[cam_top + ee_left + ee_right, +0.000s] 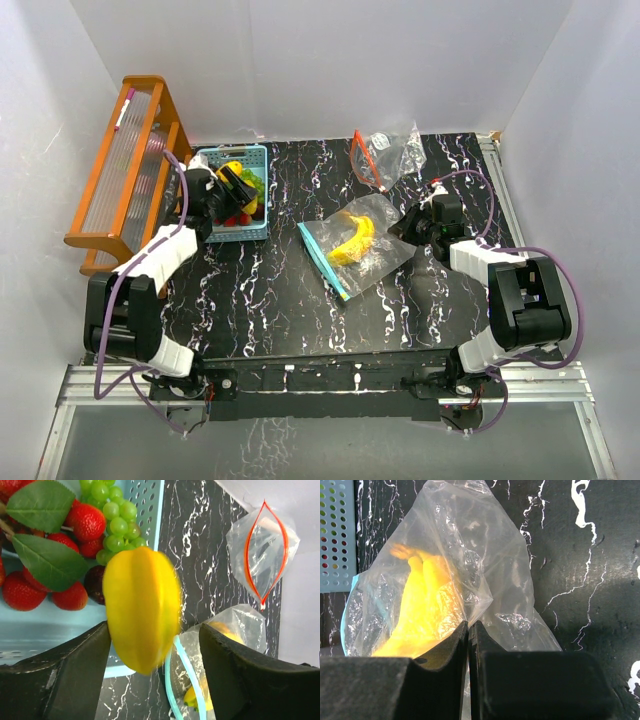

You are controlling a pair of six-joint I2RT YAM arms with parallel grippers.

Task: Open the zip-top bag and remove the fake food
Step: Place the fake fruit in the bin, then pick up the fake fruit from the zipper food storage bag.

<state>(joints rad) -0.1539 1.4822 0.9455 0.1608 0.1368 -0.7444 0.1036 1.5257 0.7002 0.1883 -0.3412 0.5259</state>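
Note:
My left gripper hangs open over the light-blue basket. A yellow-orange rounded fruit sits blurred between its spread jaws, against the left finger with a gap on the right. In the basket lie red strawberries, green grapes and leaves. The blue-zip bag lies mid-table with yellow bananas inside. My right gripper is shut on the bag's clear film, at its right end. The bananas show through the film.
A second zip-top bag with a red seal lies open at the back; it also shows in the left wrist view. A wooden rack stands at the far left beside the basket. White walls enclose the black marbled table.

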